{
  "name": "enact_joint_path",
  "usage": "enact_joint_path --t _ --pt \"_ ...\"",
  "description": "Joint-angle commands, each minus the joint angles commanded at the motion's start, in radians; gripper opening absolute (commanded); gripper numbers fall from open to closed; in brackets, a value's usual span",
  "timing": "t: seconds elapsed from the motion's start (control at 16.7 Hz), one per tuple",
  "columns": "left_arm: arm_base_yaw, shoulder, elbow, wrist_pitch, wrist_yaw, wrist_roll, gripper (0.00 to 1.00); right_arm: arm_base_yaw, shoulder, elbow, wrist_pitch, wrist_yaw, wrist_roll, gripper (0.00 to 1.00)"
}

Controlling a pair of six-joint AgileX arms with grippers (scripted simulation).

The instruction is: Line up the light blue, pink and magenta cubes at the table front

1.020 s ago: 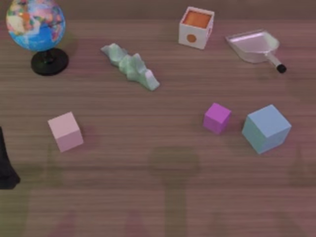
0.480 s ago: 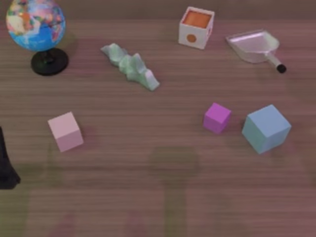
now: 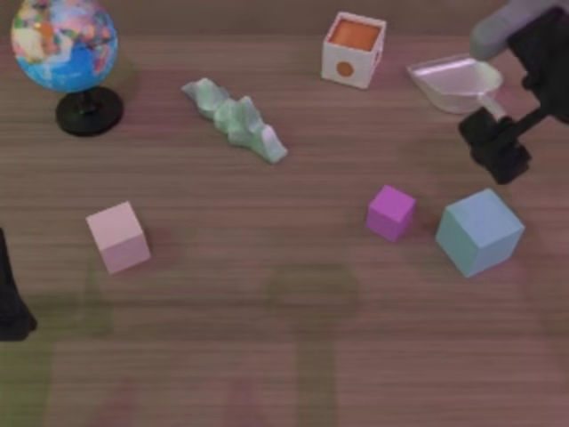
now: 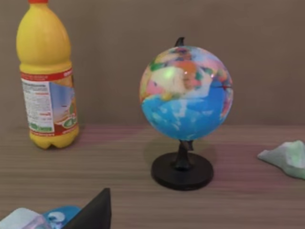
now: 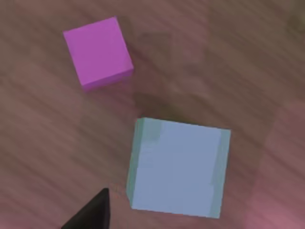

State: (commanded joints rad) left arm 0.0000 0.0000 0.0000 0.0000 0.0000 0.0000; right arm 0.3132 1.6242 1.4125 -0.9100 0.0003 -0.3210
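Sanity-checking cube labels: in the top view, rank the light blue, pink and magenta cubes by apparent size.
Largest to smallest in the top view:
1. light blue cube
2. pink cube
3. magenta cube
All three sit on the table, so nearness to the camera hardly skews this.

Desk (image 3: pixel 293 356): brown wood grain.
Left side: globe (image 3: pixel 64 44), pink cube (image 3: pixel 117 236).
Middle: pale green crumpled lump (image 3: pixel 236 118).
Right side: magenta cube (image 3: pixel 390 212) near light blue cube (image 3: pixel 479 231), apart.
Far edge: white box (image 3: pixel 353 50), clear scoop (image 3: pixel 455 82), yellow bottle (image 4: pixel 47 76).
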Motion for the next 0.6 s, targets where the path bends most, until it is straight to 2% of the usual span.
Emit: enact_joint_path --t 0.3,0.6 --pt "0.0 0.0 0.0 0.0 0.0 0.0 1.0 0.088 0.44 0.391 -0.251 -0.001 -0.09 1.0" --pt "0.0 0.0 0.0 0.0 0.0 0.0 1.0 0.142 0.694 0.658 -0.39 0.003 -0.146 1.0"
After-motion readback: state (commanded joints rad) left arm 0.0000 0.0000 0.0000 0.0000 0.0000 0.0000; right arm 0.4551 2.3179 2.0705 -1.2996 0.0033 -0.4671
